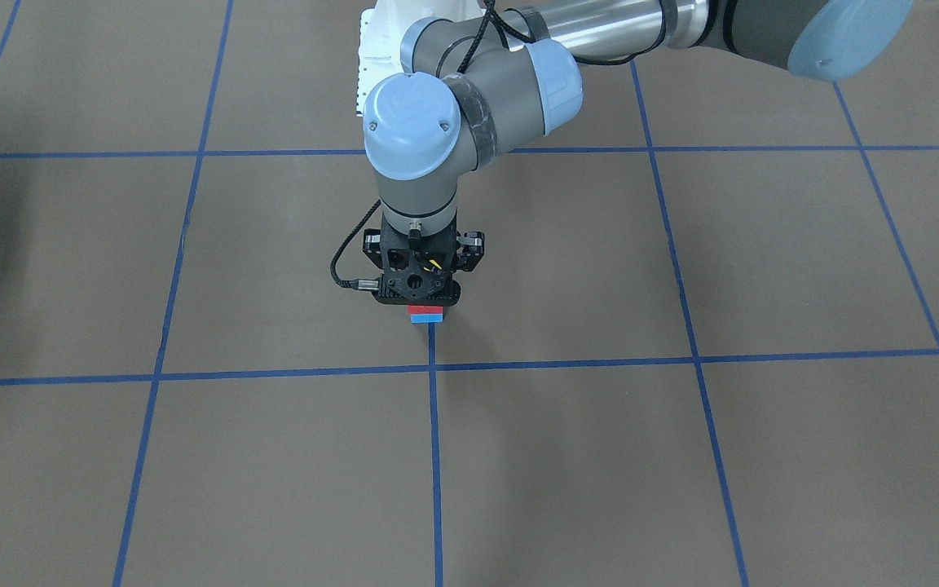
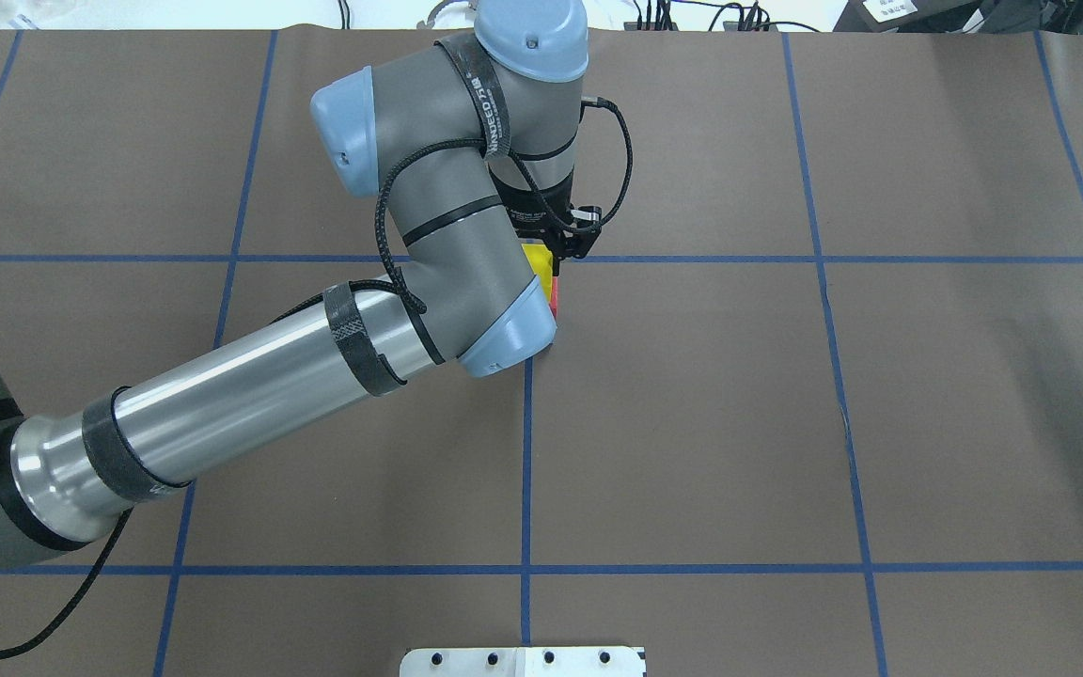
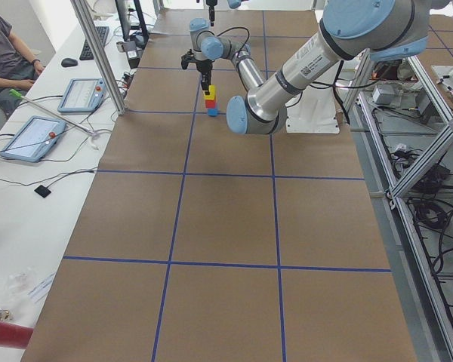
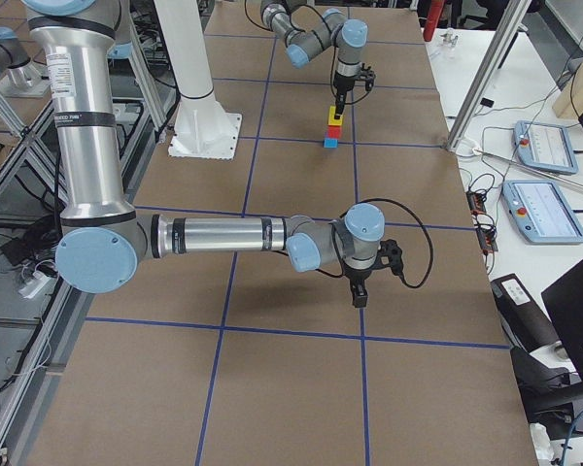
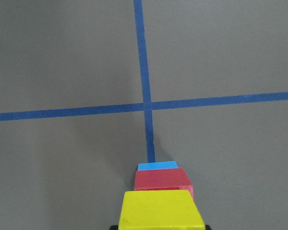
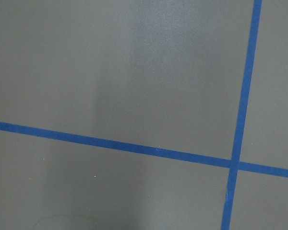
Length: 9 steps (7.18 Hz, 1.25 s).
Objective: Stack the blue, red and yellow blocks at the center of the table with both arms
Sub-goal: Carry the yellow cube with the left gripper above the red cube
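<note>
With the left jaws seemingly clamped on the small matte bright-yellow cube (image 5: pixel 162 211) between them, seated on the red cube (image 5: pixel 163 179) and sky-blue cube (image 5: pixel 157 166) beneath on the brown taped desk (image 5: pixel 62 57), part them slowly and evenly, then rise straight up.

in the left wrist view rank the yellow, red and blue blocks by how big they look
1. yellow block
2. red block
3. blue block, only a sliver shows

This is apparent size only: yellow sits on top, nearest the camera, so true sizes stay unsure.
</note>
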Each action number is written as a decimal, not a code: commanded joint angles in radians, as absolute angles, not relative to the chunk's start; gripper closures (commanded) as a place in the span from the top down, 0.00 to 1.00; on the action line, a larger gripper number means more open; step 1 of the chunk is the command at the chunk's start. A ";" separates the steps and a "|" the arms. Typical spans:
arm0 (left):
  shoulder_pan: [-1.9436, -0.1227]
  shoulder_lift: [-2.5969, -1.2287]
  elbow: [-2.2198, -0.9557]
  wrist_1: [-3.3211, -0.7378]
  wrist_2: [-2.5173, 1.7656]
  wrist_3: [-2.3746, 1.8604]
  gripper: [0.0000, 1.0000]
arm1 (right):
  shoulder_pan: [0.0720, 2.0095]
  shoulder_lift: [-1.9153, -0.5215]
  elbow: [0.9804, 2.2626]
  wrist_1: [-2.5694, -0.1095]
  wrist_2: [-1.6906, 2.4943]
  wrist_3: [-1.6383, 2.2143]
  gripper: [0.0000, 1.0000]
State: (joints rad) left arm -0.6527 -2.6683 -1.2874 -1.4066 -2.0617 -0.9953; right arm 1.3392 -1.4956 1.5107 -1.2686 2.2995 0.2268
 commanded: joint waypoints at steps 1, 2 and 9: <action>-0.652 -2.668 -1.279 -1.417 -2.062 -1.006 0.00 | 1.339 -1.496 1.511 -1.269 2.298 0.225 1.00; -0.652 -2.669 -1.279 -1.417 -2.062 -1.008 0.00 | 1.339 -1.496 1.511 -1.269 2.298 0.225 1.00; -0.644 -2.672 -1.278 -1.419 -2.062 -1.035 0.00 | 1.339 -1.496 1.509 -1.269 2.298 0.225 1.00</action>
State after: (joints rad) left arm -0.6446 -2.6716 -1.2778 -1.4189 -2.0617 -1.0343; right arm 1.3392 -1.4956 1.5094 -1.2686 2.2979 0.2255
